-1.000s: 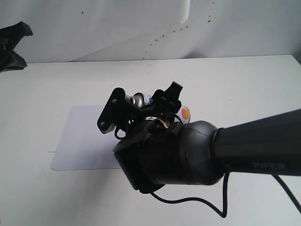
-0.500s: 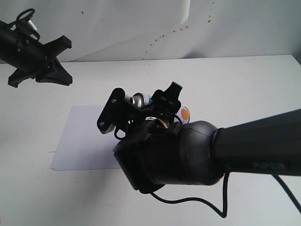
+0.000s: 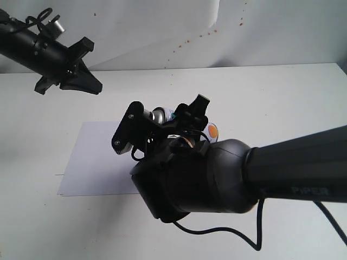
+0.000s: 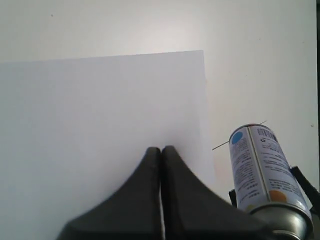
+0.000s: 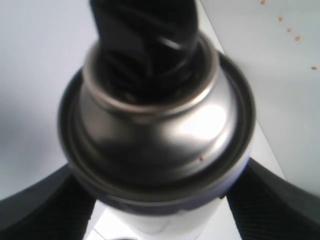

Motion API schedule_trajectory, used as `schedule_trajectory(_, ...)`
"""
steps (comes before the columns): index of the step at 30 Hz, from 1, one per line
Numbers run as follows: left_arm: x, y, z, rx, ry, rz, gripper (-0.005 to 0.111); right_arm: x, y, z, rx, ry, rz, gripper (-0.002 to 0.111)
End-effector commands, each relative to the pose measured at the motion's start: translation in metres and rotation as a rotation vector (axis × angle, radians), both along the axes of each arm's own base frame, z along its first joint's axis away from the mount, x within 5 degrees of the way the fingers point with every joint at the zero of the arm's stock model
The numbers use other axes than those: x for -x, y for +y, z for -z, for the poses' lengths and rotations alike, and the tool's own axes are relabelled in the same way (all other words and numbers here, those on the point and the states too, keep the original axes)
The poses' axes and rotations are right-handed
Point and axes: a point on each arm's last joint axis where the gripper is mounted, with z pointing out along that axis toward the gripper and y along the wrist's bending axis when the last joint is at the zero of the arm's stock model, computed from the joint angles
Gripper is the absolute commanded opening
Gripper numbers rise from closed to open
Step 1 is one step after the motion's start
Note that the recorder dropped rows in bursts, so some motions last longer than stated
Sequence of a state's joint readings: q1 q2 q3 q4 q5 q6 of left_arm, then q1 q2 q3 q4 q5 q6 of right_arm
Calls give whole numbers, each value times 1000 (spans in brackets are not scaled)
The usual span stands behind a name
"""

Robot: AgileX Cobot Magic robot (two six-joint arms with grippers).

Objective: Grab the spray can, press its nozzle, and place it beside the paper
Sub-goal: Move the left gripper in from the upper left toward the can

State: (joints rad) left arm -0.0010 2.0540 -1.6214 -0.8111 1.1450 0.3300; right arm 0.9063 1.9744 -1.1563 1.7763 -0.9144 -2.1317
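The right arm reaches in low from the right of the exterior view, its bulky black wrist toward the camera. The right gripper (image 3: 164, 120) is clamped on the spray can (image 4: 262, 172), one black finger on each side of the body just below the silver dome. The can is tilted, and in the left wrist view it sits just beside the edge of the paper (image 3: 92, 162); whether its base touches the white table (image 3: 282, 92) cannot be told. The black nozzle (image 5: 145, 35) stands up from the dome, blurred. The left arm hangs above the far left of the table, over the paper. The left gripper (image 4: 161, 150) is pinched together on nothing. There are two arms, one can and one sheet.
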Motion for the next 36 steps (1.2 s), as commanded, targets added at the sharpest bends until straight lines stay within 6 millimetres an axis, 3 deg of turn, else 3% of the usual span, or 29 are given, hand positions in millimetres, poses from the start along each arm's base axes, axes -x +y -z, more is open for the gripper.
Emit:
schedule_trajectory(1, -3, 10, -6, 25, -35, -8, 0, -2, 2, -9, 8, -32, -25, 0)
schedule_trajectory(6, -4, 32, -15, 158, -53, -28, 0, -2, 3, -9, 3, -28, -32, 0)
schedule_trajectory(17, -3, 33, -13, 123, -88, 20, 0, -9, 2, -11, 13, -55, -81, 0)
schedule_trajectory(21, -2, 20, -13, 124, -94, 58, 0, -23, -10, 8, 38, -12, -44, 0)
schedule_trajectory(26, -1, 15, -13, 126, -108, 78, 0, -27, -4, 23, 77, -16, -120, 0)
schedule_trajectory(31, 0, 12, -12, 124, -103, 88, 0, -30, 1, 18, 85, -54, -177, 0)
schedule_trajectory(36, 6, 4, 0, 158, -72, 102, 0, -41, 13, -2, 8, -108, -156, 0)
